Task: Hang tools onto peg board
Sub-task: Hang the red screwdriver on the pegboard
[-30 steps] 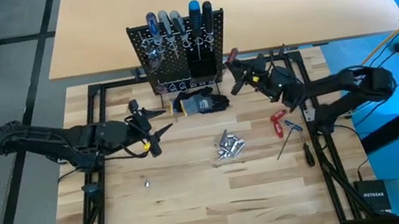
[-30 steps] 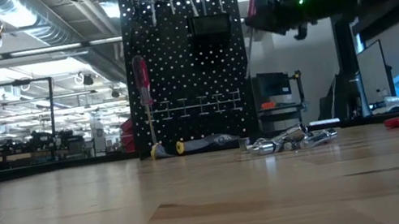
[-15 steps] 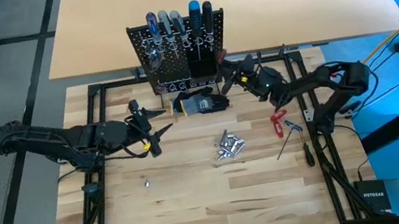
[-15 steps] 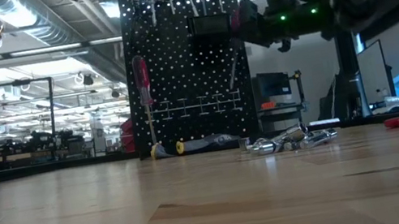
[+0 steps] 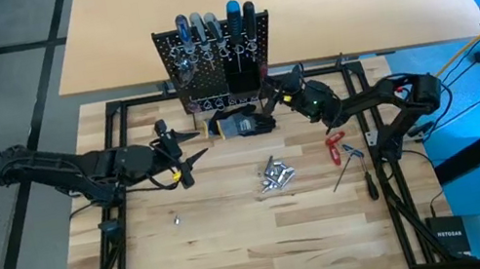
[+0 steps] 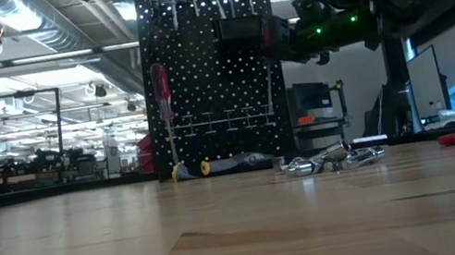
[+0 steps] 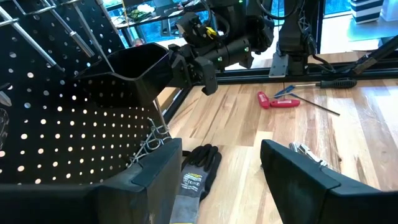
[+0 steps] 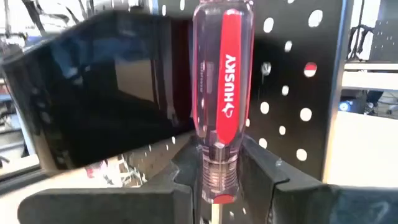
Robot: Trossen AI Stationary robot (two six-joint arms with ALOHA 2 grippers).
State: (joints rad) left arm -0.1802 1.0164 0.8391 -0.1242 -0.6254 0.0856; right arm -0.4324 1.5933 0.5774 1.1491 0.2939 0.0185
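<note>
The black peg board (image 5: 216, 55) stands upright at the table's far side, with several screwdrivers in its top holders and a black bin (image 8: 106, 106) on its face. My right gripper (image 5: 270, 92) is level with that bin, just right of it, shut on a red-and-clear screwdriver (image 8: 222, 93). The screwdriver's thin shaft (image 6: 270, 92) hangs down in front of the board. My left gripper (image 5: 182, 154) hovers open over the table's left half, its fingers empty. Another red-handled screwdriver (image 6: 162, 92) hangs on the board's left side. My right gripper pinches the lower, shaft-side end of the screwdriver's handle (image 8: 219, 163) between its two fingers (image 8: 264, 177). The fingers come about level from the table's right side and lie across the handle. The screwdriver stands nearly upright and lifted clear, with its handle up and its shaft down.
A dark glove (image 5: 243, 122) lies at the board's foot. A heap of silver metal pieces (image 5: 274, 176) sits mid-table. A red-handled tool (image 5: 335, 147) and slim screwdrivers (image 5: 363, 172) lie at the right. A small metal piece (image 5: 176, 218) lies at the left. Black frame rails (image 5: 118, 146) border the table.
My right gripper has carried the red screwdriver toward the table's left and a little down, from off the peg board's right edge to right beside the black bin. The screwdriver has stayed roughly upright in the hold.
</note>
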